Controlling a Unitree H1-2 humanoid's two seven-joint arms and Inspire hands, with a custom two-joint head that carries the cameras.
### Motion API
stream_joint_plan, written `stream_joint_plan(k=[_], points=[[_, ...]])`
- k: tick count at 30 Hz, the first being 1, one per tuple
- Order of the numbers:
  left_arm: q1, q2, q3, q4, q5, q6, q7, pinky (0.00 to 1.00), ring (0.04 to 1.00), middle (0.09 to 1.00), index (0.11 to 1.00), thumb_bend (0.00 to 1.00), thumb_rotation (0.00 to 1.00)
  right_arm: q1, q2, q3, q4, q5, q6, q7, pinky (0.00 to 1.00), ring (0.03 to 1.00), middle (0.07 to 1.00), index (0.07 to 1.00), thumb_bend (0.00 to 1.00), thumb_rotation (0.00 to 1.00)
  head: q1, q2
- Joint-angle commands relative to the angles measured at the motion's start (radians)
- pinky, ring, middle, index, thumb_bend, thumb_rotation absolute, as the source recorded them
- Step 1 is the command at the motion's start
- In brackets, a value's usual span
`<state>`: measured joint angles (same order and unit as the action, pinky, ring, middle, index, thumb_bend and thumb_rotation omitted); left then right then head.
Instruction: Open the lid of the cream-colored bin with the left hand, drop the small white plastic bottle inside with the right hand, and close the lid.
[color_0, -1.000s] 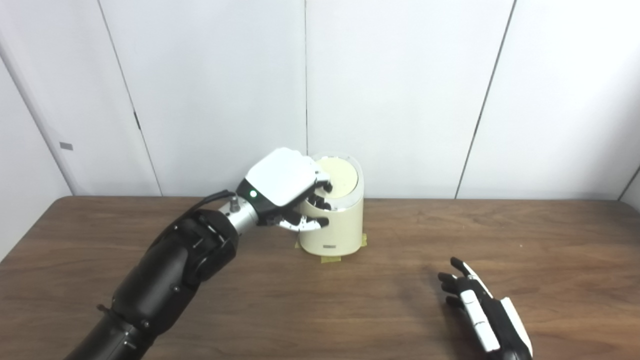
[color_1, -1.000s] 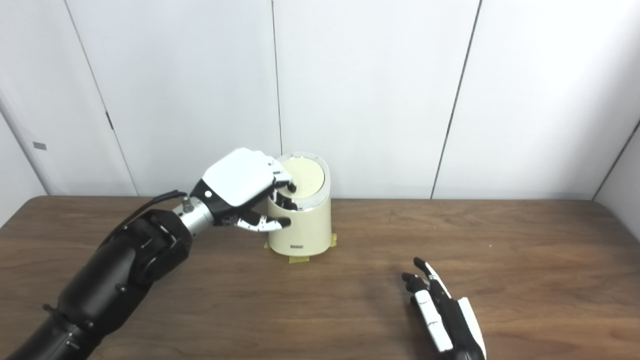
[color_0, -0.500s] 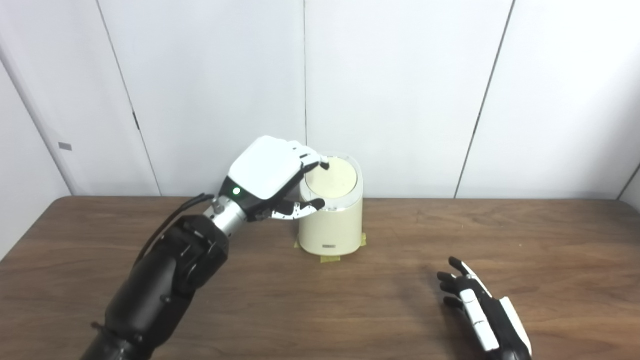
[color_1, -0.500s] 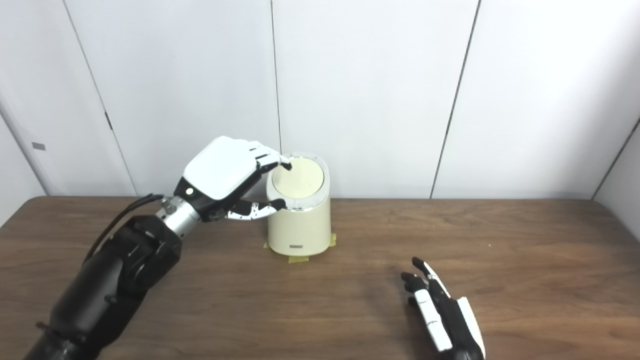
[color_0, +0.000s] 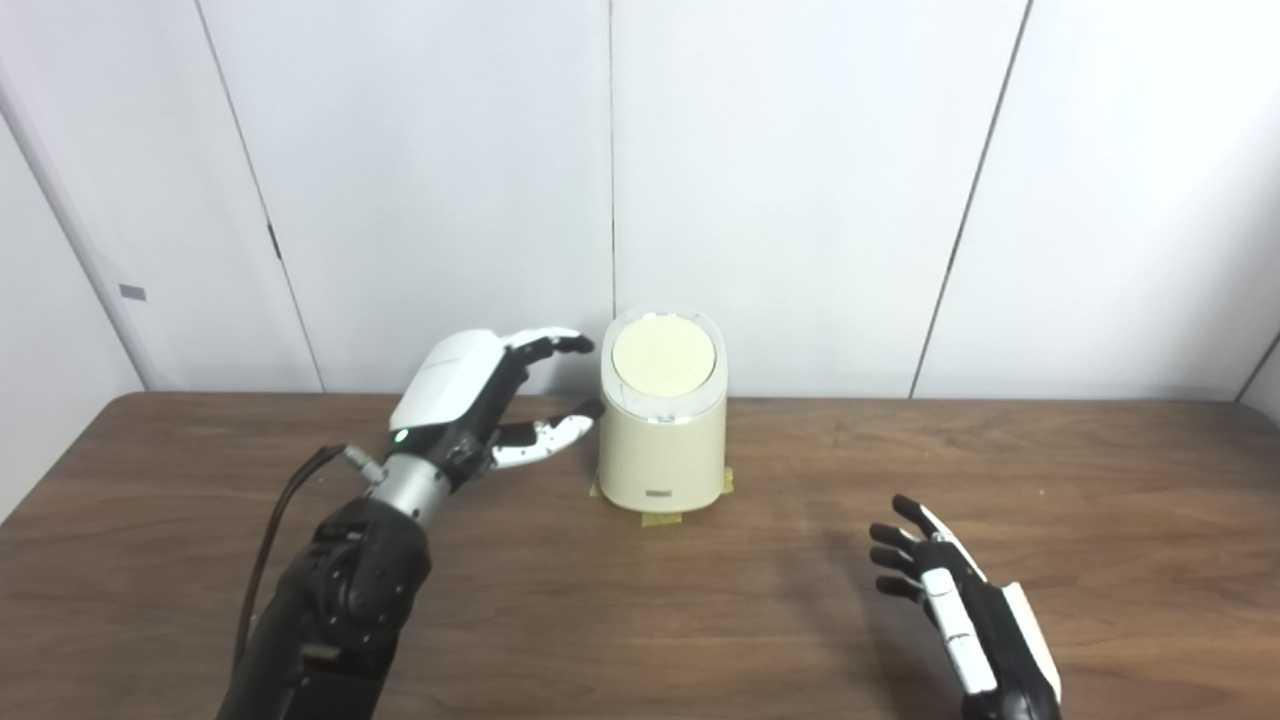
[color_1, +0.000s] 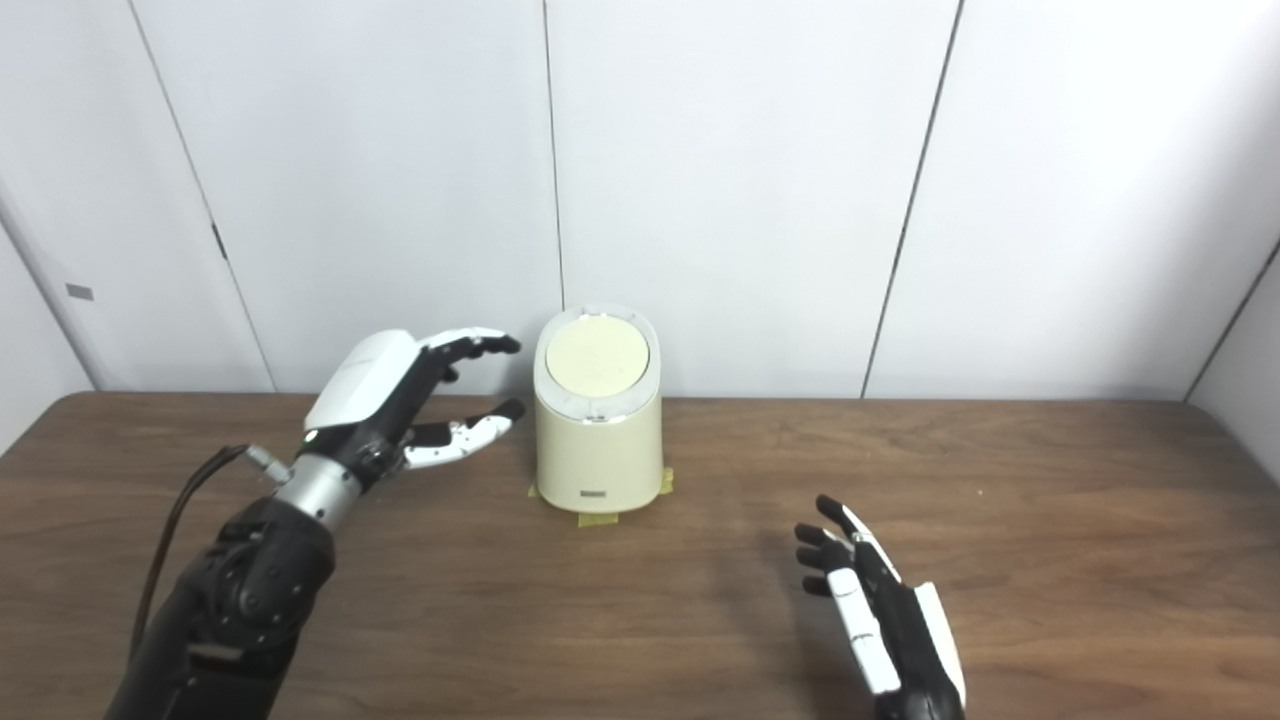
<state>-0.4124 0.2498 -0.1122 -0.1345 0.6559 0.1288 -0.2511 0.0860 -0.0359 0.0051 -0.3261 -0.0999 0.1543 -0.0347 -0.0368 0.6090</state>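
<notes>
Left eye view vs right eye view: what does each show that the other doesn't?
Left eye only: the thumb tip of the left hand seems to touch the bin. Right eye only: a clear gap between them, so no contact. Both: lid shut, left hand and right hand open and empty, no bottle in view.

We are seeing one cream-colored bin (color_0: 662, 440) carrying one lid (color_0: 663, 357), three patches of yellow tape (color_0: 660, 519) showing at its base, one wooden table (color_0: 640, 620), and two robot hands: left hand (color_0: 470, 400), right hand (color_0: 950, 610).
</notes>
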Motion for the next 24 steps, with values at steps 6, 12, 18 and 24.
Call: stream_joint_plan(k=[6,12,18,24], points=[[0.084,-0.013,0.055,-0.063,-0.131,0.030,0.035,0.70,0.789,0.824,0.841,0.38,0.55,-0.029,0.023,-0.020,-0.006,0.046,-0.073,-0.006,0.77,0.822,0.827,0.878,0.49,0.94,-0.006,0.000],[0.178,-0.002,0.098,-0.107,-0.235,0.078,0.013,0.85,0.885,0.886,0.881,0.33,0.67,-0.032,0.011,-0.032,-0.003,0.082,-0.063,0.012,0.83,0.882,0.901,0.925,0.52,0.92,-0.001,0.002],[0.288,-0.026,0.131,-0.154,-0.382,0.070,0.025,0.89,0.911,0.895,0.909,0.31,0.77,-0.034,0.008,-0.046,0.003,0.108,-0.063,0.012,0.86,0.906,0.922,0.937,0.51,0.90,-0.001,0.006],[0.350,-0.086,0.171,-0.198,-0.506,0.141,0.041,0.98,0.956,0.936,0.963,0.34,0.88,-0.028,0.003,-0.035,-0.038,0.118,0.011,0.027,0.90,0.938,0.941,0.940,0.57,0.94,0.000,0.010]])
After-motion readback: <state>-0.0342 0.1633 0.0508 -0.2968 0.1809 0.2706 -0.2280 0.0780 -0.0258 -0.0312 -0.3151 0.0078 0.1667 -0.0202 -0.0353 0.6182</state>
